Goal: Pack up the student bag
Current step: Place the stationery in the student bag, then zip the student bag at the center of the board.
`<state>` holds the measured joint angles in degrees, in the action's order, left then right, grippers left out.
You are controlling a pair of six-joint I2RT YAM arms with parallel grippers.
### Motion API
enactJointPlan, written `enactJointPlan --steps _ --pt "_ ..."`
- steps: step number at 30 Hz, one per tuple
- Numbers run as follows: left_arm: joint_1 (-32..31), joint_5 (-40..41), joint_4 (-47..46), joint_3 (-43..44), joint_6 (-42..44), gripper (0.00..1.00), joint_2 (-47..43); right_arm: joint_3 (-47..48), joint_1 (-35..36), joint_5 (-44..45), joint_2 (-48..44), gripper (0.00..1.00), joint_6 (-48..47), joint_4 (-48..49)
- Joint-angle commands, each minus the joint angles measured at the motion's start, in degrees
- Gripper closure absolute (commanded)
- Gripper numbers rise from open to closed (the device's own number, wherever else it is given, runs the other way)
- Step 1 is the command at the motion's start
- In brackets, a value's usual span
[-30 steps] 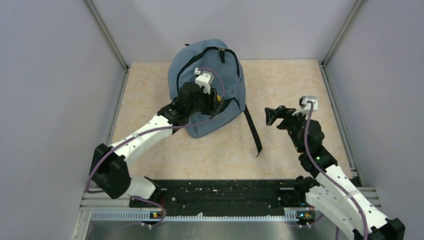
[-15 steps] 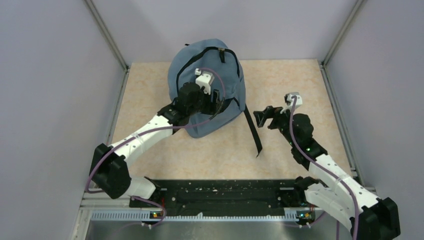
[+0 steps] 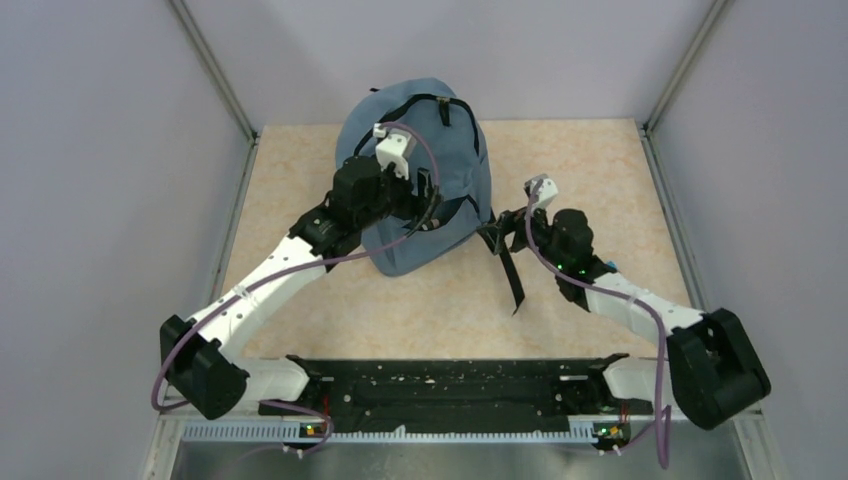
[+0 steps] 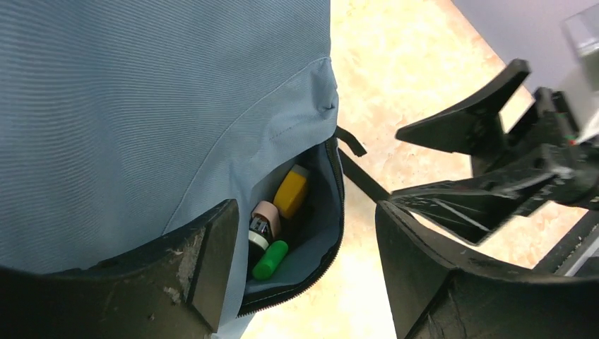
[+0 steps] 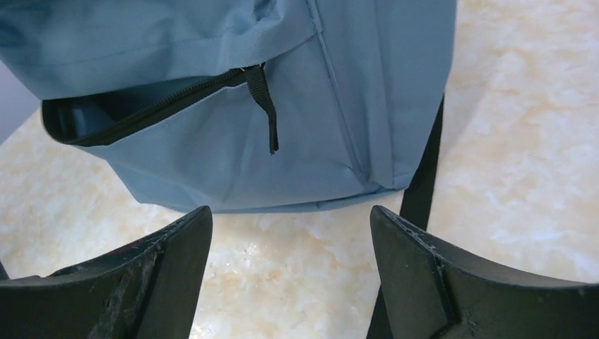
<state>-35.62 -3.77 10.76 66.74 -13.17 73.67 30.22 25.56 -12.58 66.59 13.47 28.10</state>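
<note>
The student bag [image 3: 455,140], grey-blue with black straps, lies at the back middle of the table. My left gripper [image 3: 428,192] hovers open over its front, nothing between the fingers. In the left wrist view the left gripper [image 4: 304,272] frames the open front pocket [image 4: 321,212]. The pocket holds a yellow item [image 4: 291,192], a pink-capped item [image 4: 268,212] and a green marker [image 4: 270,259]. My right gripper [image 3: 497,232] stands open at the bag's lower right side. In the right wrist view the right gripper [image 5: 289,268] faces the black zipper pull [image 5: 265,106], apart from it.
A loose black strap [image 3: 510,275] trails from the bag toward the front, also beside my right finger [image 5: 424,176]. Grey walls and metal rails [image 3: 240,200] close in the beige tabletop on three sides. The black arm-base rail [image 3: 450,385] runs along the near edge.
My right arm swung left from the right side to the bag's lower right corner. My left gripper opened wider and rose a little over the bag.
</note>
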Motion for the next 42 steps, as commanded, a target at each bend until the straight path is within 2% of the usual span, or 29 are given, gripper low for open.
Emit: enactJointPlan --steps 1,5,11,17,19,23,24,26,29,31,33,37,42 --pt "0.04 6.13 4.72 2.52 0.61 0.24 -2.24 4.93 -0.42 -5.72 6.05 0.2 -2.24 8.49" --pt "0.02 15.28 7.09 1.71 1.17 0.24 -6.9 6.65 -0.36 -8.02 9.14 0.21 -3.71 10.1" --pt "0.19 23.42 12.76 3.07 0.78 0.22 -10.6 10.54 0.56 -8.53 13.41 0.22 -7.33 8.48" --pt "0.31 35.53 17.05 2.52 -1.4 0.19 -9.77 15.17 2.21 -6.93 16.91 0.36 -10.62 4.99" --pt "0.48 36.75 16.88 2.13 -2.4 0.18 -9.06 16.41 2.83 -6.21 17.94 0.45 -11.65 3.64" --pt "2.49 33.26 11.5 -0.84 -2.06 0.15 -8.37 17.68 3.84 -5.76 18.75 0.93 -12.59 2.16" --pt "3.56 30.82 8.32 -2.5 -1.73 0.16 -8.42 17.83 4.25 -5.94 18.71 0.99 -12.71 1.69" --pt "5.4 26.01 2.13 -5.82 -0.79 0.27 -8.91 17.75 5.54 -6.46 18.52 1.0 -13.05 0.58" --pt "6.85 21.41 -4.96 -9.63 0.43 0.62 -9.56 17.07 8.87 -5.72 18.19 1.0 -13.18 -0.24" --pt "6.87 20.15 -6.14 -10.36 1.01 0.84 -9.8 16.63 11.25 -5.28 17.93 1.0 -13.08 -0.14" --pt "6.85 19.28 -6.65 -10.91 1.45 1.0 -10.21 15.97 13.78 -4.55 17.79 1.0 -12.54 0.78" --pt "6.81 17.49 -7.85 -12.93 0.72 1.0 -11.95 16.46 18.21 -2.67 17.94 1.0 -12.16 1.32" --pt "6.79 15.67 -9.1 -14.88 -1.92 1.0 -13.64 18.3 20.09 -4.16 18.84 1.0 -9.48 3.7"
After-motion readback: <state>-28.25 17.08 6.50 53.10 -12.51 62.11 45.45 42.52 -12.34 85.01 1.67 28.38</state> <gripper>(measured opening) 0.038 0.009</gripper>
